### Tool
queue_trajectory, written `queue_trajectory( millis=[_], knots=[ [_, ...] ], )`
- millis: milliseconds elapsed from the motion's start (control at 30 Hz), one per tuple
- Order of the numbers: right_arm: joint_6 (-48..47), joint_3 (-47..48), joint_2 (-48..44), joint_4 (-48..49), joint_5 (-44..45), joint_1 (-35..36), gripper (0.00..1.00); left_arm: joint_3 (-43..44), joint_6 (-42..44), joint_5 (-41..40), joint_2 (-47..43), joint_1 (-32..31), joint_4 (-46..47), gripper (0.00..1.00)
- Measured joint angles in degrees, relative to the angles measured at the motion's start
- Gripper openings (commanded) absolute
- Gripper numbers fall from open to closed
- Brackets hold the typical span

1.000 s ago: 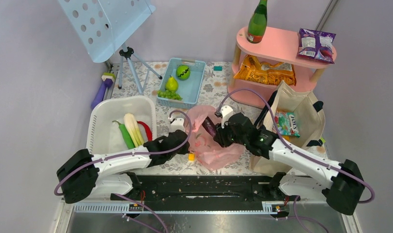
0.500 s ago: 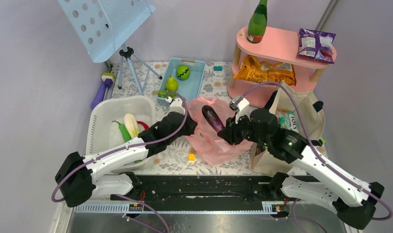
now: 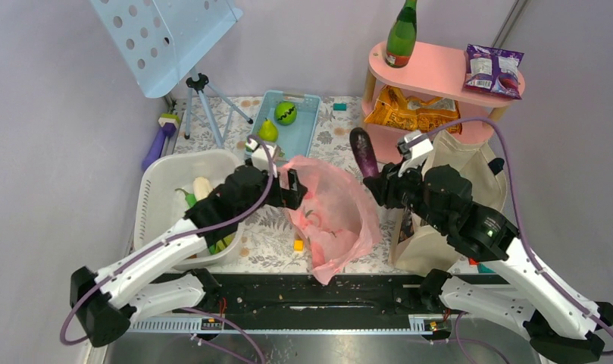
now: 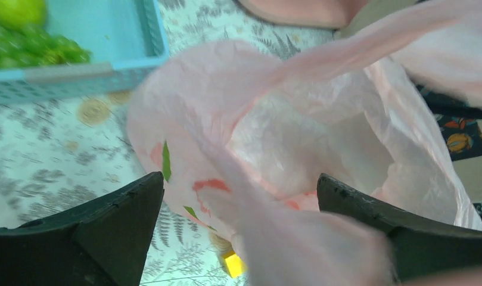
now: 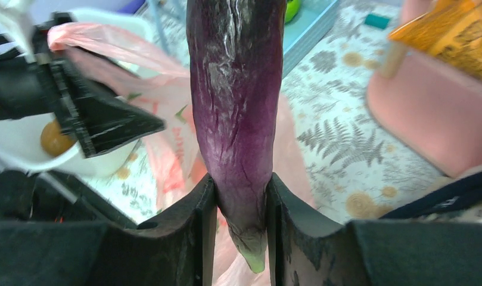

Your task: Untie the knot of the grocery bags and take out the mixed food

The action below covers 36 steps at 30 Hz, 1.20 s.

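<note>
**— Where's the aubergine?**
— In the right claw [image 5: 241, 202]. It's clenched on the aubergine [image 5: 235, 89] near the stem end. The purple body stands almost upright above the fingers, and it's in the air, off the table [image 3: 333, 136].

**— And against the pink bag?**
— The aubergine is at about one o'clock from the pink bag [image 3: 333, 216], outside it, with the pink shelf [image 3: 432, 64] beyond. The bag's mouth gapes open, and the film lies crumpled on the table towards six o'clock.

**— Is the left claw doing anything?**
— The left claw [image 4: 239, 182] is released, with its jaws spread wide. It sits at the bag's ten o'clock rim. Some pink film lies between the jaws, but it's blurred and I can't tell whether they touch it.

**— The other bag?**
— The canvas tote [image 3: 485, 182] stands at three o'clock from the pink one, partly hidden behind the right arm.

**— Anything else about?**
— There's a white basket [image 3: 155, 171] at nine o'clock with leeks [image 3: 203, 188] in it. A blue tray [image 3: 303, 133] at eleven o'clock holds a pear [image 3: 268, 130]. A small yellow cube [image 3: 298, 245] lies just beside the bag at seven o'clock.
</note>
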Motion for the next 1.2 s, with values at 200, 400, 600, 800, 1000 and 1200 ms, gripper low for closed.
queue_trajectory(
  millis=[200,400,600,800,1000,1200],
  knots=[
    [-0.42,6.4,3.54,-0.17,7.61,-0.02,0.0,7.5,5.55,4.02,-3.78,9.86,-7.8,0.99],
    [-2.51,17.4,14.75,-1.07,7.5,-0.02,0.0,10.64,8.98,8.26,-3.98,22.88,-11.78,0.99],
    [-1.31,23.15,26.18,0.17,-1.38,0.35,0.0,11.54,8.9,8.94,-7.06,29.2,-15.32,0.99],
    [1.25,30.38,37.94,3.78,-6.99,5.6,0.0,14.86,9.25,8.07,-13.42,30.97,-15.69,0.99],
    [4.28,33.35,43.93,6.4,-8.48,6.95,0.0,16.74,11.58,13.03,-18.8,30.97,-15.8,0.99],
    [5.42,34.14,44.54,6.19,-6.78,6.97,0.0,17.62,15.37,24.46,-16.68,30.97,-20.63,0.99]
  ],
)
